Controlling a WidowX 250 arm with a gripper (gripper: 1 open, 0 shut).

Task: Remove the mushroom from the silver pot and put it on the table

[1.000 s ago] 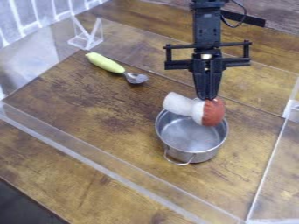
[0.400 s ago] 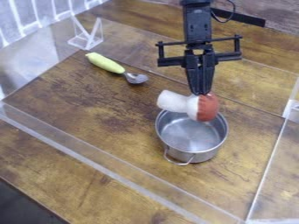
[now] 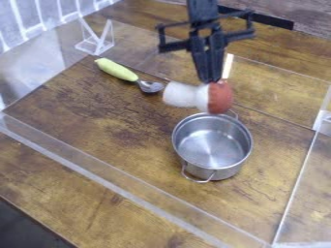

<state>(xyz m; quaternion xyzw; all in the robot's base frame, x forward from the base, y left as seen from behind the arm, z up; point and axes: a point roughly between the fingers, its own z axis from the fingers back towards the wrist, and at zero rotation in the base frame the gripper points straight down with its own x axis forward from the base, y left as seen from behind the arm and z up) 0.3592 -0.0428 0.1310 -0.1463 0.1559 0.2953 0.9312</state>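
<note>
We log: tool (image 3: 216, 81) clamped on the mushroom (image 3: 187, 94) cap | mushroom held sideways, stem leftward, just past silver pot (image 3: 214, 168) rim | seemingly clear of the surface (image 3: 91, 116)

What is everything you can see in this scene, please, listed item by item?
mushroom: one, reddish-brown cap with white stem, held in the air just beyond the pot's far rim
silver pot: one, shiny metal, empty, right of the table's centre
spoon: one, yellow handle with metal bowl, lying left of the mushroom
clear stand: one, transparent, far left
acrylic walls: clear, edging the table
table: one, brown wood planks
gripper: one, black, closed on the mushroom
</note>
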